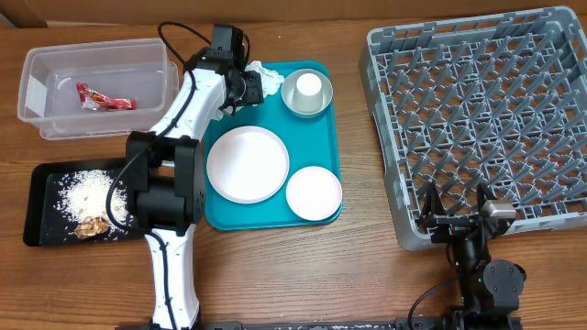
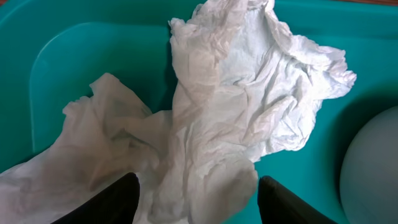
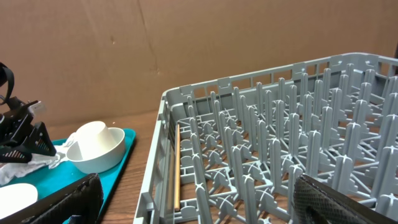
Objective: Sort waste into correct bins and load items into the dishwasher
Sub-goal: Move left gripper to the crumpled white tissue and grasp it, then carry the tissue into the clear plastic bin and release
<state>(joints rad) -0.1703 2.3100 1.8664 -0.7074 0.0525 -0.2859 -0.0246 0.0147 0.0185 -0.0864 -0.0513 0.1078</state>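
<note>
Crumpled white napkin (image 2: 236, 106) lies in a corner of the teal tray (image 2: 81, 50) inside the half-open left end effector (image 2: 196, 186), not yet pinched, so the waste-sorting step probably needs closing, then lifting toward the clear tub (image 1: 119, 71).

Bright, even light; soft shadows.

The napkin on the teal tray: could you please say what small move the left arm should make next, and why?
Probably close the left gripper on the crumpled napkin: its fingers stand apart on either side of it, on the teal tray.
</note>
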